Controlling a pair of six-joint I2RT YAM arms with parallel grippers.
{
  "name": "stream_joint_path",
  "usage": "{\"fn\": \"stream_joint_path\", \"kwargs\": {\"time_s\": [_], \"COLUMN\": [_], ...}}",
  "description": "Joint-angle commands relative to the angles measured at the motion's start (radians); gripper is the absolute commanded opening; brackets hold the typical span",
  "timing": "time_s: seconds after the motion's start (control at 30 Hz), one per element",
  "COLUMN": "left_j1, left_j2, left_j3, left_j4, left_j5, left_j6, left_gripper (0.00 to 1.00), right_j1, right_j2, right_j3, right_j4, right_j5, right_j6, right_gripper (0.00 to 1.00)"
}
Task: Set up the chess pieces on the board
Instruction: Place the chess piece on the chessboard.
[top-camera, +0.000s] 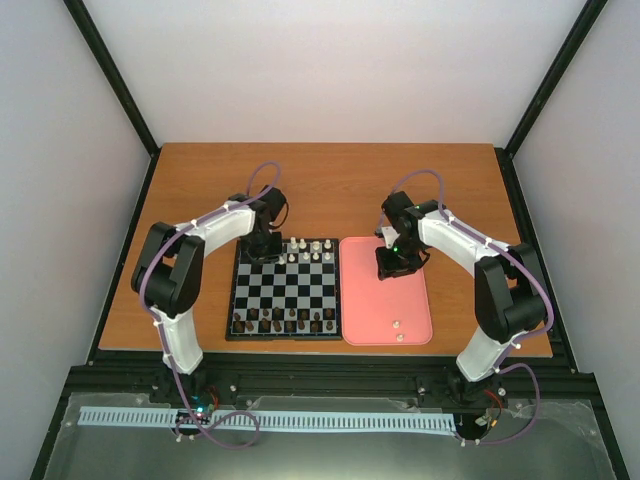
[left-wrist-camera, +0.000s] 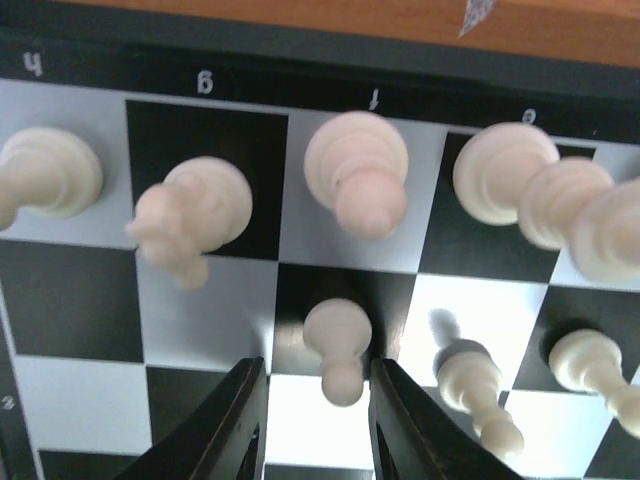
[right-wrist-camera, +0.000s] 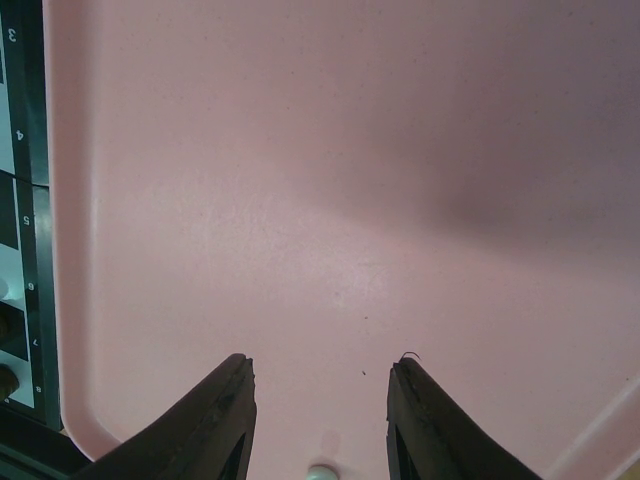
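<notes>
The board (top-camera: 285, 290) lies in front of the left arm. White chess pieces (top-camera: 310, 250) stand on its far rows. In the left wrist view a white pawn (left-wrist-camera: 338, 335) stands upright on a black square of the board (left-wrist-camera: 70, 300). My left gripper (left-wrist-camera: 316, 368) is open around it, with a narrow gap on each side. Behind it stand a knight (left-wrist-camera: 195, 210) and a bishop (left-wrist-camera: 358, 165). My right gripper (right-wrist-camera: 320, 362) hangs open and empty over the pink tray (right-wrist-camera: 350, 200). A small white piece (right-wrist-camera: 322, 472) peeks in at the bottom edge.
Dark brown pieces (top-camera: 285, 320) fill the board's near rows. Two white pieces (top-camera: 398, 330) lie at the near end of the pink tray (top-camera: 360, 300), to the right of the board. More white pawns (left-wrist-camera: 470, 380) stand to the right of the left fingers.
</notes>
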Motion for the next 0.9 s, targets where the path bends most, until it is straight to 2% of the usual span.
{"fn": "stream_joint_path", "kwargs": {"time_s": [0.0, 0.33, 0.87], "left_j1": [0.006, 0.005, -0.037], "left_j2": [-0.077, -0.172, -0.081], "left_j3": [0.007, -0.025, -0.027], "left_j4": [-0.055, -0.085, -0.007], "left_j5": [-0.001, 0.082, 0.119], "left_j6": [-0.01, -0.023, -0.053], "left_gripper": [0.31, 0.31, 0.32], "right_j1": [-0.01, -0.009, -0.009], "right_j2": [0.001, 0.014, 0.013], "right_j3": [0.012, 0.018, 0.025], "right_j4": [0.01, 0.01, 0.004], "right_j5": [-0.011, -0.012, -0.003], "right_j6": [-0.014, -0.013, -0.016], "right_gripper": [0.38, 0.38, 0.38]}}
